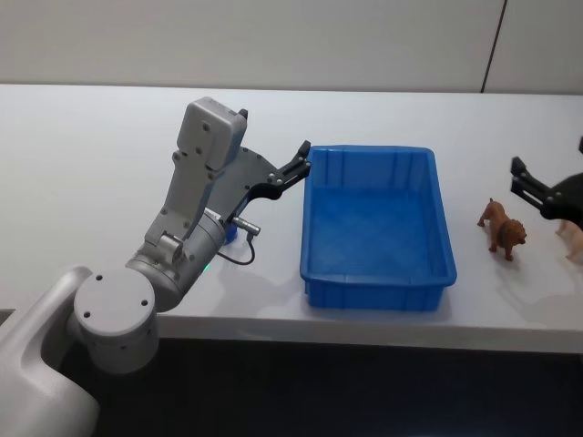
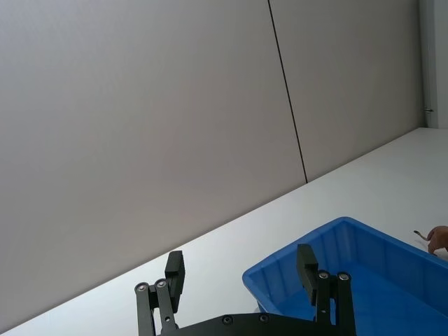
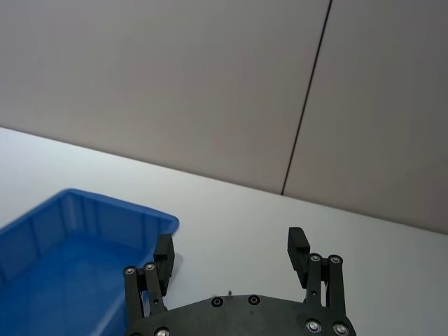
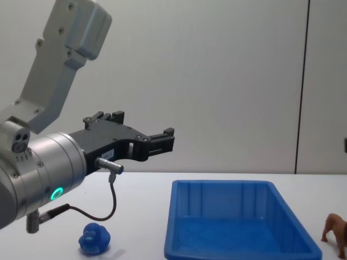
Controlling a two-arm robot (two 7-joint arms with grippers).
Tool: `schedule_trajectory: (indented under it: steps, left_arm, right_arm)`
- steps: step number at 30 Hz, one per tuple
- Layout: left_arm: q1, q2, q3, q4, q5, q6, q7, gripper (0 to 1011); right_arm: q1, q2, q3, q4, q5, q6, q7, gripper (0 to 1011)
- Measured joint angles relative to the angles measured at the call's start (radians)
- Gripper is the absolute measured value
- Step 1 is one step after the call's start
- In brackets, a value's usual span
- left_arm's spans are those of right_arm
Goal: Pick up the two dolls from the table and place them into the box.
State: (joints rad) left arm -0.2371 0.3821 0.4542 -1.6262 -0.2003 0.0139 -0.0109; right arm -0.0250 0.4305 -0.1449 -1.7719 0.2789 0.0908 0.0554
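Nothing is boxed yet — the box lies empty. The duck sits on the table to its left, the brown animal to its right. The left gripper and right gripper hover wide open, holding nothing — both picks are left to do.

Left arm, at the left of the head view: silver-grey cylindrical joints, a boxy pale-grey link and a round cap with small dark screws. A green light ring glows on the wrist, near a looping black cable. The left gripper and right gripper are matte black with silver screw heads.
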Motion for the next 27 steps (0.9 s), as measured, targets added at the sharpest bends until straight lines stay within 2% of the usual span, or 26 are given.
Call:
schedule_trajectory:
  steps: [13,27]
  left_arm:
    - [0.0,0.0,0.0,0.0,0.0,0.0,0.0,1001]
    - [0.0,0.0,0.0,0.0,0.0,0.0,0.0,1001]
  right_arm:
    - [-0.012,0.028,0.036,0.051,0.028,0.086,-0.033,1000]
    - [0.002,0.025,0.052,0.132,0.066,0.15,-0.047,1000]
